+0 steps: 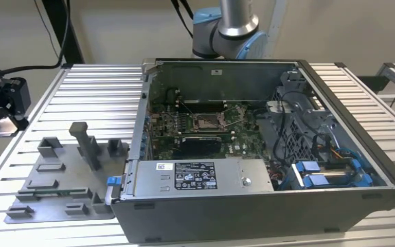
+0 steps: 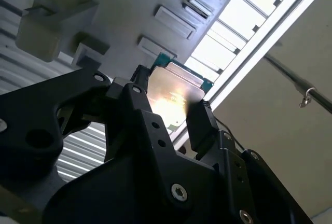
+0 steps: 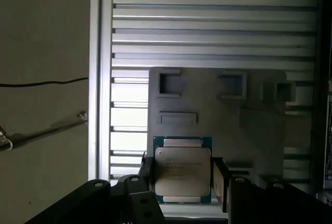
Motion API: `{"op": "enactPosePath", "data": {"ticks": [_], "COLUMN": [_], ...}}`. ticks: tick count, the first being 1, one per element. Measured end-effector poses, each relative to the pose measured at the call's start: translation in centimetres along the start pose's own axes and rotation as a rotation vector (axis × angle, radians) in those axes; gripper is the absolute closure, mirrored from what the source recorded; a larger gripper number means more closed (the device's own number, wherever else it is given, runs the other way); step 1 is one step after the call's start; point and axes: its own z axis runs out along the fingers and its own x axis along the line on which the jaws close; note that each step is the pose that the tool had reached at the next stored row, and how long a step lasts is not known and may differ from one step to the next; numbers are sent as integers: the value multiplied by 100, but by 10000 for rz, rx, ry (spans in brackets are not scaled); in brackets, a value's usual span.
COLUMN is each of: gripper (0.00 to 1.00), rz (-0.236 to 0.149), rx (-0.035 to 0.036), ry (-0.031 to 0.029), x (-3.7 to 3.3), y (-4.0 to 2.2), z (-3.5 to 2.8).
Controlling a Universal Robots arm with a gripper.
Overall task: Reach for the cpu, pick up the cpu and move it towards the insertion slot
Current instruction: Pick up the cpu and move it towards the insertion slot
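Two black jaws are clenched on the small flat square cpu (image 3: 182,169) with its silvery-grey metal top and green-edged rim, one pressing on each of two opposite sides; both wrist views show the chip caught between them, its metal face catching a bright glare in the second wrist view. Held this way, the cpu is lifted off the flat grey plastic tray (image 3: 218,125) of moulded blocks and recesses, which lies on the ribbed aluminium desk (image 3: 207,27) beyond it. In the exterior view the tray sits toward the exterior view's left, just beside the open dark grey computer case (image 1: 266,211). Inside the case, on the green motherboard (image 1: 242,131), lies the square insertion slot (image 1: 205,122) with its shiny metal frame and dark centre, well apart from the tray
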Motion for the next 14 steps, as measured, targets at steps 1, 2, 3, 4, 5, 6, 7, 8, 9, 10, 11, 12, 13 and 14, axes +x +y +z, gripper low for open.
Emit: {"op": "enactPosePath", "data": {"ticks": [1, 2, 3, 4, 5, 6, 7, 8, 9, 10, 11, 12, 13, 14], "gripper": [100, 100, 100, 100, 100, 100, 100, 100, 100, 100, 100, 100, 100, 100], "rz": [0, 0, 0, 0, 0, 0, 0, -1, 0, 0, 0, 0, 0, 0], "rx": [0, 0, 0, 0, 0, 0, 0, 0, 0, 0, 0, 0, 0, 0], "ry": [0, 0, -1, 0, 0, -1, 0, 0, 0, 1, -1, 0, 0, 0], "x": [0, 0, 0, 0, 0, 0, 1, 1, 1, 1, 1, 1, 1, 1], "y": [1, 1, 2, 3, 3, 4, 4, 5, 6, 7, 8, 8, 9, 10], "z": [-13, -27, -38, -51, -64, -76, -90, -105, -122, -139, -157, -176, -193, -210]}}
